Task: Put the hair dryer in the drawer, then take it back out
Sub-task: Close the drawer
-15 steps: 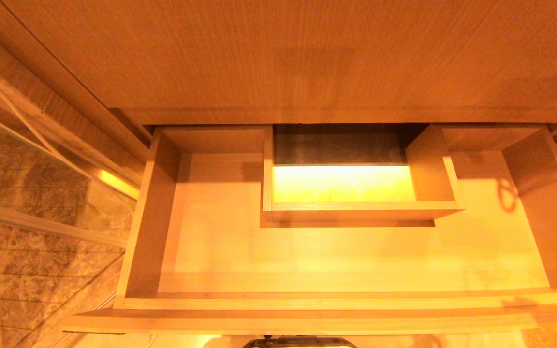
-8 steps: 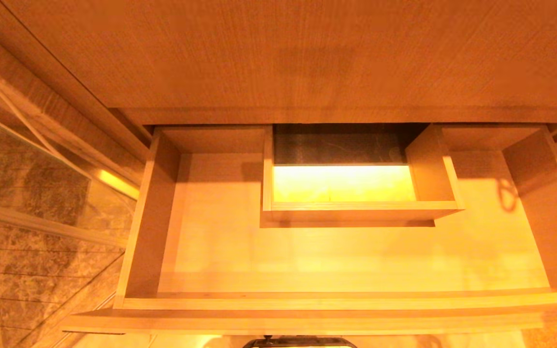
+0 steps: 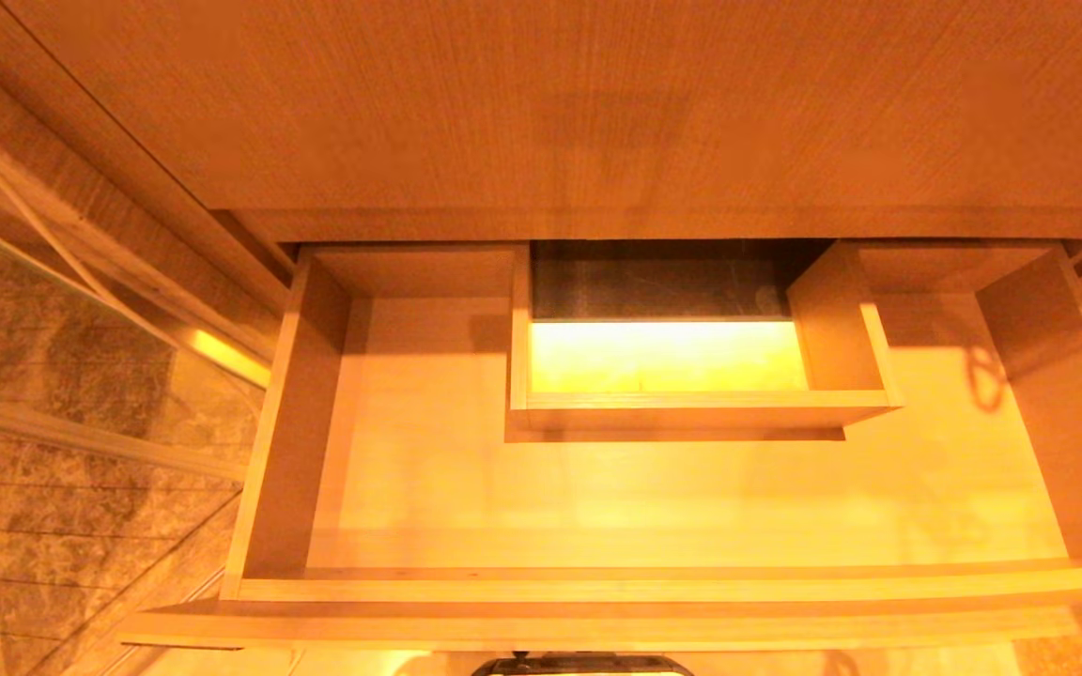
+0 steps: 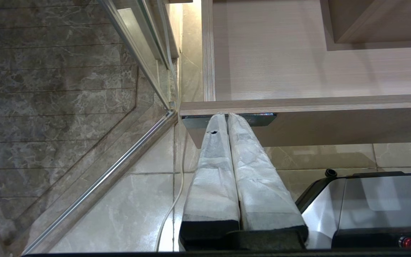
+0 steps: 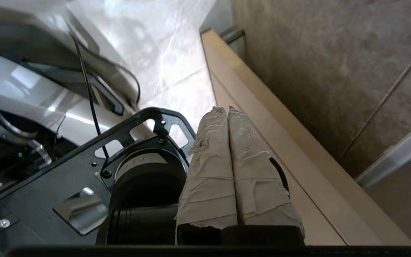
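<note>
Head view: wide light wood-grain drawer (image 3: 654, 498) pulled out, no arms visible. Wrist views only: left gripper (image 4: 227, 116) by its dark label (image 4: 262, 119), right gripper (image 5: 227, 109) at drawer's edge, both fingers pressed together, holding nothing.

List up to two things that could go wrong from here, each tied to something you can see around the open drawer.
1. The drawer stands pulled out and holds no hair dryer in any view; the task could stall.
2. The right gripper, jaws shut and holding nothing, sits close beside the drawer's side edge and might knock it.
</note>
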Robot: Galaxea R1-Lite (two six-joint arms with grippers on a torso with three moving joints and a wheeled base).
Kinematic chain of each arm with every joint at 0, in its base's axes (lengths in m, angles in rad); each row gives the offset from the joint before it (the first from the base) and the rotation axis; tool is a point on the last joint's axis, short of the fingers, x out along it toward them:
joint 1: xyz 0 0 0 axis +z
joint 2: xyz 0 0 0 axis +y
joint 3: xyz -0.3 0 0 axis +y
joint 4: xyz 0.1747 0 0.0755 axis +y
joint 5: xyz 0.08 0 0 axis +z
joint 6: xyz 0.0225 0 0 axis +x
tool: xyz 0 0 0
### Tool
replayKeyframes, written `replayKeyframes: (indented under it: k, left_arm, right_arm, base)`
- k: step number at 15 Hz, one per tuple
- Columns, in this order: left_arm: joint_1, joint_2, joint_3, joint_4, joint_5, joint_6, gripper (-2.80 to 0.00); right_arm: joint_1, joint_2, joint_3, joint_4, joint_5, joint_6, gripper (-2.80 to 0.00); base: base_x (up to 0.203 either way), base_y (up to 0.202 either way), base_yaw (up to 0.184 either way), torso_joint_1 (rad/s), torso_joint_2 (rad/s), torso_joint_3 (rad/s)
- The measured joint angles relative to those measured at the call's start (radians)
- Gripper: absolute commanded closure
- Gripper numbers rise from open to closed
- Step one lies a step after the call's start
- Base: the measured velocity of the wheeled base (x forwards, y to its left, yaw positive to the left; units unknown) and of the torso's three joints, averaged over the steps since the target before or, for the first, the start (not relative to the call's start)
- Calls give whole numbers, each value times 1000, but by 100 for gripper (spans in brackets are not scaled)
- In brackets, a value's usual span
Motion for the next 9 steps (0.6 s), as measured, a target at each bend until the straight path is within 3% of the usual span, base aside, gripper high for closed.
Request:
replayKeyframes:
  k: [9]
  left_arm:
    - [0, 0, 0, 0, 0, 0, 0]
  right_arm:
    - [-1, 222, 20, -230, 1, 0, 0]
  base:
    - [0, 0, 0, 0, 0, 0]
